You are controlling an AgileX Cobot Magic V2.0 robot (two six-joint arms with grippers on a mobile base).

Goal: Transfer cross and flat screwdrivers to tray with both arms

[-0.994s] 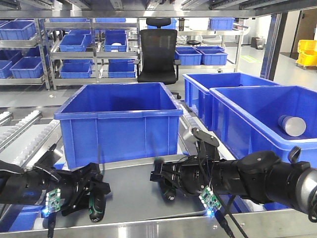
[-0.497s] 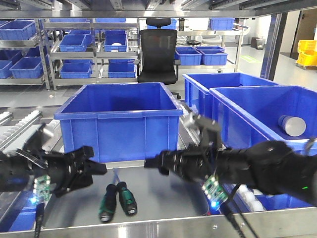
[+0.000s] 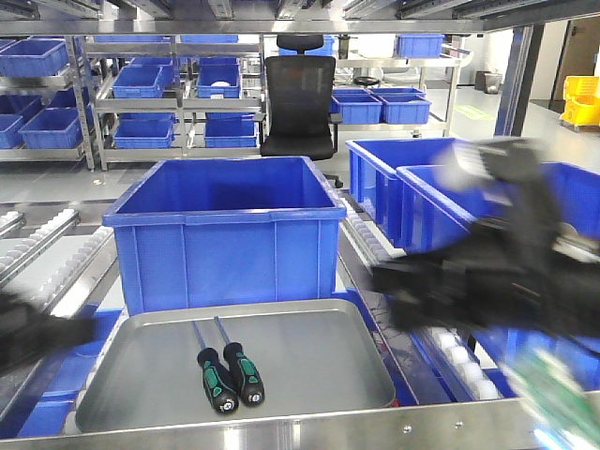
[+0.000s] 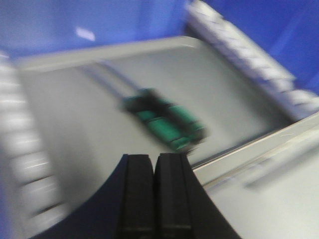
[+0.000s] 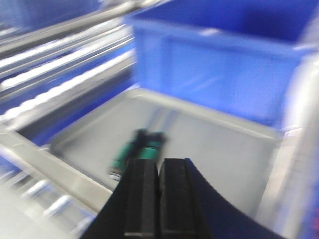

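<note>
Two black-and-green screwdrivers (image 3: 230,370) lie side by side in the grey tray (image 3: 319,356), handles toward the front rim and steel shafts pointing back. The left wrist view shows them (image 4: 164,122) ahead of my left gripper (image 4: 154,159), whose jaws are pressed together on nothing. The right wrist view shows them (image 5: 142,147) just beyond my right gripper (image 5: 159,162), also shut and empty. In the front view, both arms are motion-blurred: the left arm (image 3: 37,337) at the far left edge, the right arm (image 3: 487,281) raised at the right, both off the tray.
A deep blue bin (image 3: 225,230) stands right behind the tray. Two more blue bins (image 3: 441,187) sit to the right, behind the right arm. Roller conveyor rails (image 3: 56,253) run along the left. Shelves of blue bins and a black chair (image 3: 298,103) fill the background.
Both grippers let go of the screwdrivers, which now rest together in the tray. The left arm pulled away left; the right arm swung up and to the right.
</note>
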